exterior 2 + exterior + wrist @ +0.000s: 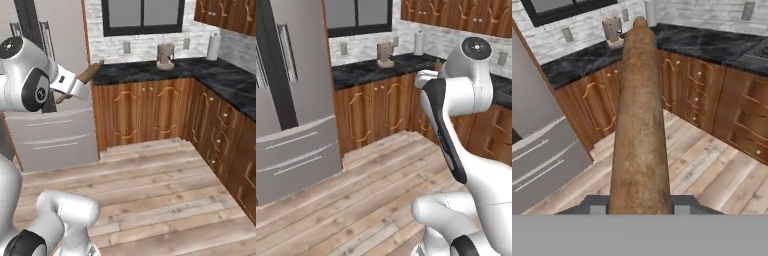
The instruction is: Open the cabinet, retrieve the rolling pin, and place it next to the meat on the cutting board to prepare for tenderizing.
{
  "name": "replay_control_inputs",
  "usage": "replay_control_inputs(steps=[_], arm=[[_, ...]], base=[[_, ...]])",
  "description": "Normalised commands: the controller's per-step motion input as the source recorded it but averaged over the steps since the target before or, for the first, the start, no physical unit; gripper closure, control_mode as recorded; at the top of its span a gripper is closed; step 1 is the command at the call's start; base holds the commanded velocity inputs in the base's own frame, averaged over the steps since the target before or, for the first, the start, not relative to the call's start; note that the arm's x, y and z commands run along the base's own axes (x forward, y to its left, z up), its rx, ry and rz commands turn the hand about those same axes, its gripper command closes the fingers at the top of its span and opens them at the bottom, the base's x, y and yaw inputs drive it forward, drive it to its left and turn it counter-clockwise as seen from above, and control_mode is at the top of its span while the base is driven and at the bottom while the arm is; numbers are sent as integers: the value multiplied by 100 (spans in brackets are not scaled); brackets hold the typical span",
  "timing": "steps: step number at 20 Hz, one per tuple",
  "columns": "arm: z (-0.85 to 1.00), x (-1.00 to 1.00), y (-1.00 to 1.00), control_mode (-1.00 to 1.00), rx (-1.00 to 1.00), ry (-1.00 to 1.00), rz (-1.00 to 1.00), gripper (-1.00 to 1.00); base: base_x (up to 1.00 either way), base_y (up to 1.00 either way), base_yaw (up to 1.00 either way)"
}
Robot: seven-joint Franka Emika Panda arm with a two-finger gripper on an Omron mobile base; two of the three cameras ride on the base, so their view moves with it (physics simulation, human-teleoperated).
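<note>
Rolling pin [639, 115] clamped in the gripper [639, 204], carried in the air over the kitchen floor [712, 170], short of the dark counter [712, 42].
Jaws closed on the pin's barrel near 1 end; rest sticks out forward, so it's gripped off-centre; likely stiff and solid, not fragile; smooth round wood could roll or twist between 2 flat pads; a mid-barrel hold would balance better; set down gently, it may roll.

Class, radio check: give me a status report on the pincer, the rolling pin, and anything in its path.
Pincer shut on rolling pin, held in the air. Pin points toward black counter. Cutting board and meat not sighted. Nothing near the pin's tip.
</note>
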Motion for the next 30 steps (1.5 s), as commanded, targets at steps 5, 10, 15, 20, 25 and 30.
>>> replay_control_inputs(steps=[5, 10, 15, 20, 25, 30], arm=[[0, 0, 0, 100, 0, 0, 0, 100], [0, 0, 0, 100, 0, 0, 0, 100], [0, 0, 0, 100, 0, 0, 0, 100], [0, 0, 0, 100, 0, 0, 0, 100], [0, 0, 0, 100, 0, 0, 0, 100], [0, 0, 0, 100, 0, 0, 0, 100]], base=[[-52, -41, 39], [-47, -39, 40], [-46, -32, 42], [-50, -33, 41], [-56, -28, 41], [-63, -22, 42]])
